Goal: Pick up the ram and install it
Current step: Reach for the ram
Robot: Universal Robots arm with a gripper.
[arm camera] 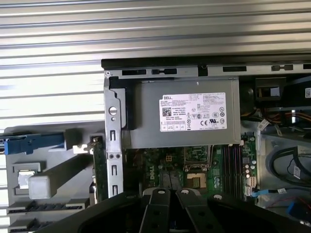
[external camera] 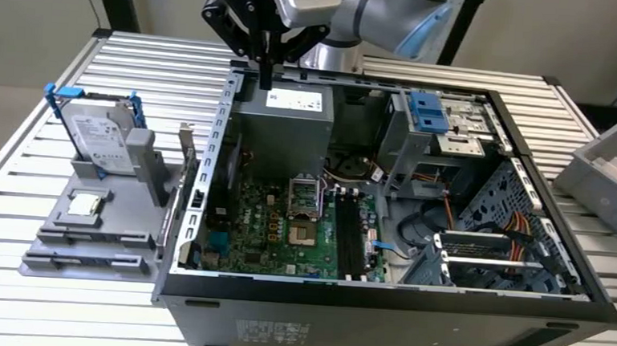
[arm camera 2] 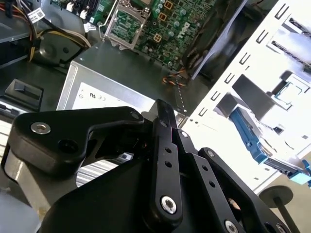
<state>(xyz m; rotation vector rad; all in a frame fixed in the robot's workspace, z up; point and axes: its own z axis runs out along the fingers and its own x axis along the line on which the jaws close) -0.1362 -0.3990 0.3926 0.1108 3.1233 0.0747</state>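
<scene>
Hovering above the rear corner of the open computer case (external camera: 206, 175), the gripper (external camera: 263, 78) hangs over the boxy grey power supply (external camera: 290, 120) with its black fingers (arm camera 2: 164, 121) pressed together and carrying nothing. The ram (external camera: 187, 153) seems already installed: an expansion card stands on edge in the grey moulded holder (external camera: 89, 244), just outside the case wall on the exterior view's left, and appears in the first wrist view as a thin greenish strip (arm camera: 96, 165). The step in hand is judged to be the pause after installing the ram stick. To grip such a stick well, the fingers should be spread and turned parallel to the stick's flat faces. The descent should be straight, and the grip should fall on the bare upper edge, not on the chips. The stick is rigid, narrow and thin, so an off-centre pinch would probably tilt it. The same holder carries a hard drive (external camera: 102, 132), silver in a blue plastic frame, and a small square processor chip (external camera: 85, 203). Inside the case lie the green motherboard (external camera: 273, 227) and its long dark memory slots (external camera: 350, 236). Everything rests on a ribbed, bright aluminium surface (external camera: 32, 124).
</scene>
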